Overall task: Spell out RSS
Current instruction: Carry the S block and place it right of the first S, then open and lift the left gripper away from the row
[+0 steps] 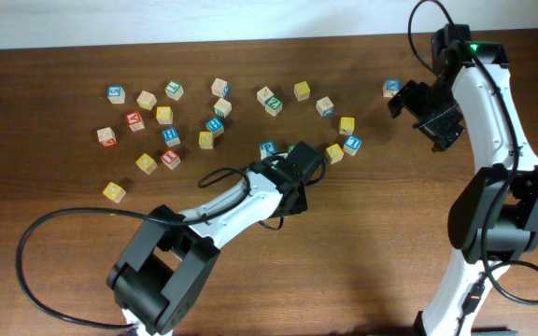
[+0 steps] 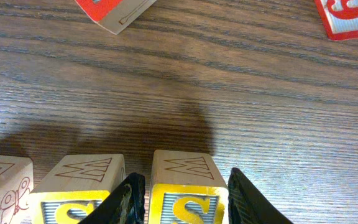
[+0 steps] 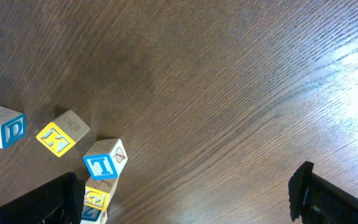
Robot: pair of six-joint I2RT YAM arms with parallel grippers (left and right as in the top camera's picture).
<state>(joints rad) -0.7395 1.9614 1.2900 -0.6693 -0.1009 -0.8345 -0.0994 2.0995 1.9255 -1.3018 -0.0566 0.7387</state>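
left gripper (image 2: 185, 202): low over the counter (image 2: 229, 93), jaws narrow, opening on either side of the first S cube (image 2: 185, 186)
first S cube: yellow face, sitting on the counter, centre of the counter in the overhead view
second S cube (image 2: 79, 190): yellow face, just left of the first one, with one gripper finger (image 2: 129, 199) between them
green-edged cube (image 2: 2, 186): next in line to the left, butterfly drawing on its side, letter not readable
row: all three side by side, faces level
red cubes (image 2: 114, 9): two at the far edge of the left wrist view, well apart from the row
right gripper (image 3: 185, 180): jaws wide, nothing between them, above bare counter on the right side
blue T cube (image 3: 104, 162): near the right gripper's left finger, with a yellow K cube (image 3: 61, 134) and a blue D cube (image 3: 2, 127) beside it
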